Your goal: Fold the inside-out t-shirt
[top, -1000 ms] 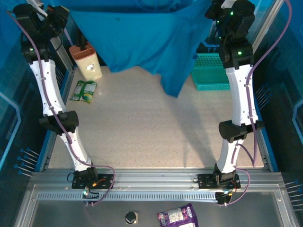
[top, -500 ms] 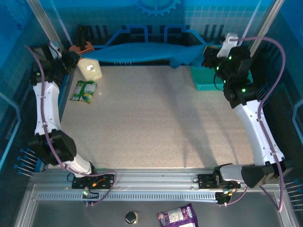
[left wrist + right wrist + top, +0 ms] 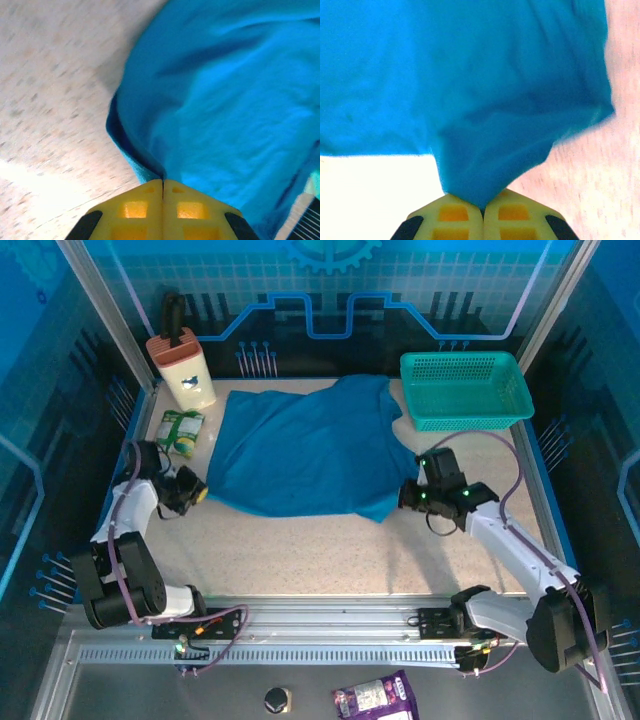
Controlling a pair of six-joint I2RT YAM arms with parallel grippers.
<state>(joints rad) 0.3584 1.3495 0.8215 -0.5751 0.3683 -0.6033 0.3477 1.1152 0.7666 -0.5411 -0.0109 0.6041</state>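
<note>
The t-shirt, held in the air a moment ago, is now being lowered onto the tabletop, upper middle of the frame; left gripper and right gripper are pinching its lower corners, folding can begin once it is down

T-shirt cut off by left wrist view's top edge

inside-out t-shirt: plain medium-blue, wrinkly | partly on the table, near edge still in the air | stretching between left tool and right tool | near corners sitting pinched in both tools' closed tips
</note>
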